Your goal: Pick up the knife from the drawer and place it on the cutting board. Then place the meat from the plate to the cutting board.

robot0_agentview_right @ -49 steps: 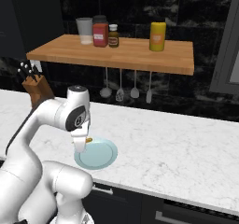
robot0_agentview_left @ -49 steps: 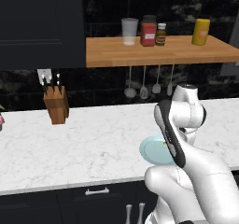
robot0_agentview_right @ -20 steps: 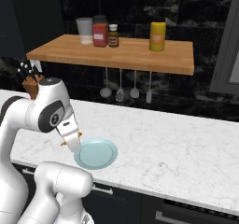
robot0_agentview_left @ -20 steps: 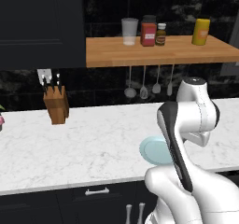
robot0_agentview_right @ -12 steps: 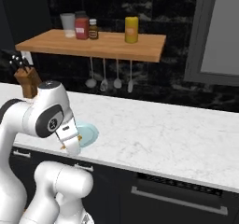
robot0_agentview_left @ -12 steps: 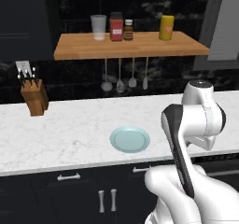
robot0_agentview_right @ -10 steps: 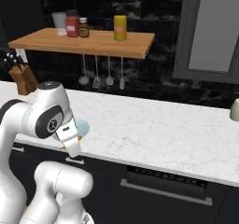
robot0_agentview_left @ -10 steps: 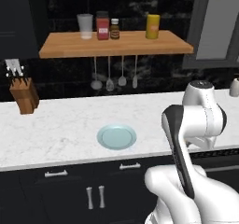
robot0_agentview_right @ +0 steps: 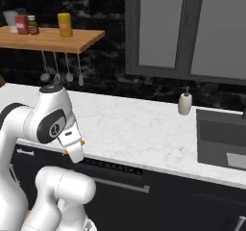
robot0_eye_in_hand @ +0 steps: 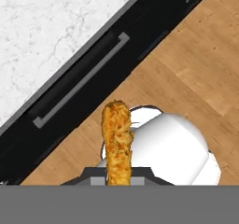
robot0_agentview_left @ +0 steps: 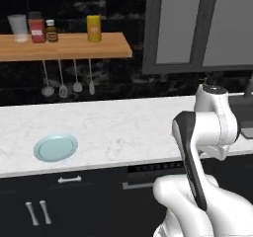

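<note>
Where the dark cabinet fronts (robot0_agentview_left: 64, 201) run along the near side, a white marbled bench (robot0_agentview_left: 123, 127) lies above them, and wooden floor (robot0_eye_in_hand: 196, 69) shows below in the hand view. On the bench's left part sits the plate (robot0_agentview_left: 56, 147) — round, pale blue-green, with nothing on it. Further right, in the right base view, a soap bottle (robot0_agentview_right: 185, 102) stands beside a dark sink (robot0_agentview_right: 222, 141). Behind, against the black wall, a wooden shelf (robot0_agentview_left: 64, 46) carries jars and a yellow canister (robot0_agentview_left: 94, 28), with utensils (robot0_agentview_left: 69, 78) hanging under it; grey cupboard doors (robot0_agentview_left: 197, 26) hang to the right.

The tool (robot0_eye_in_hand: 117, 180) is clamped narrow on the meat (robot0_eye_in_hand: 117, 141) — an orange-brown strip standing up from between the tips, over the floor in front of the cabinets and off the bench. In the right base view a bit of orange shows at the wrist.
</note>
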Available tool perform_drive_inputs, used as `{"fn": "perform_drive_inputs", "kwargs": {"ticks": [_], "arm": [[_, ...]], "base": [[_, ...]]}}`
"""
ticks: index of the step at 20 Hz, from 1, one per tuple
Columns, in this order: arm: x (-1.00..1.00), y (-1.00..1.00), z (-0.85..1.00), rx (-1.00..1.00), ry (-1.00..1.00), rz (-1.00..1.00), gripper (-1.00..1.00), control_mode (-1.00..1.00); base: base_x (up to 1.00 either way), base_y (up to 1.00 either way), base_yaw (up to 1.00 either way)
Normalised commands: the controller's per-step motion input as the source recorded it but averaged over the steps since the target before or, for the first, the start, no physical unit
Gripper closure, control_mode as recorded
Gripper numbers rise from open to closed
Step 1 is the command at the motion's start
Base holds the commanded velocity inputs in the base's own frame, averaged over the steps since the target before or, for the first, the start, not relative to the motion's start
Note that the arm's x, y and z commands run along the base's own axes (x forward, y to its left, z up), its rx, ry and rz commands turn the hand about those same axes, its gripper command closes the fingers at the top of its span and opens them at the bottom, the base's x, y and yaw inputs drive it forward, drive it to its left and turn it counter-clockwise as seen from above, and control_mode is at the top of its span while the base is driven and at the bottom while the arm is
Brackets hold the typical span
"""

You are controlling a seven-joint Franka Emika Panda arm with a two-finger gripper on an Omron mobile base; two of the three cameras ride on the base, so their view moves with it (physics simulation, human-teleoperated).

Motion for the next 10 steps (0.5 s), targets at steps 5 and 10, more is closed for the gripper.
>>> {"fn": "perform_drive_inputs", "kwargs": {"ticks": [5,10], "arm": [[0.00,0.00,0.00,0.00,0.00,0.00,1.00,1.00],[0.00,0.00,0.00,0.00,0.00,0.00,1.00,1.00]], "base": [[-0.01,-1.00,0.00],[-0.08,-1.00,0.00]]}}
